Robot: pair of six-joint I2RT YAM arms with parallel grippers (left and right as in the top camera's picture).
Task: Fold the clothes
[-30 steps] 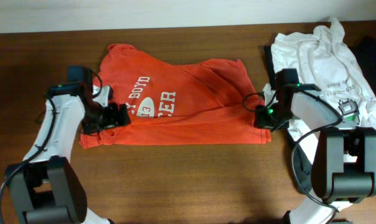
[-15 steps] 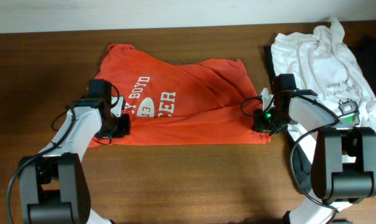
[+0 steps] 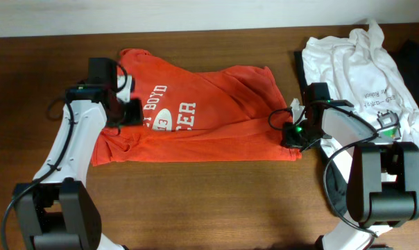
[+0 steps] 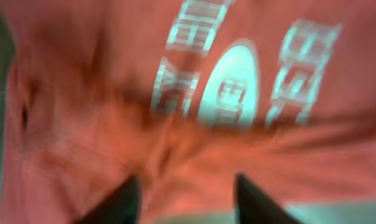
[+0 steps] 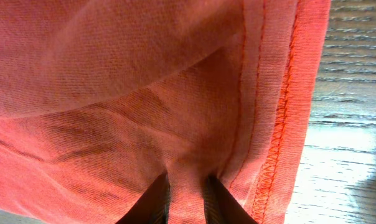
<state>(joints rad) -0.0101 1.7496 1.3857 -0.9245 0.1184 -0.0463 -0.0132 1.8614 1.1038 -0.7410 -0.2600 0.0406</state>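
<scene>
The wooden table (image 3: pixel 209 201) carries the orange-red T-shirt (image 3: pixel 216 118), spread out at its middle with the white lettering toward the left, and the white tee (image 3: pixel 355 62), crumpled at the far right. The right gripper (image 5: pixel 187 199) is part open on the orange-red T-shirt beside its stitched right hem. The left gripper (image 3: pixel 131 111) sits over the shirt's left side by the lettering, and its wrist view is too blurred to tell whether it grips the cloth.
</scene>
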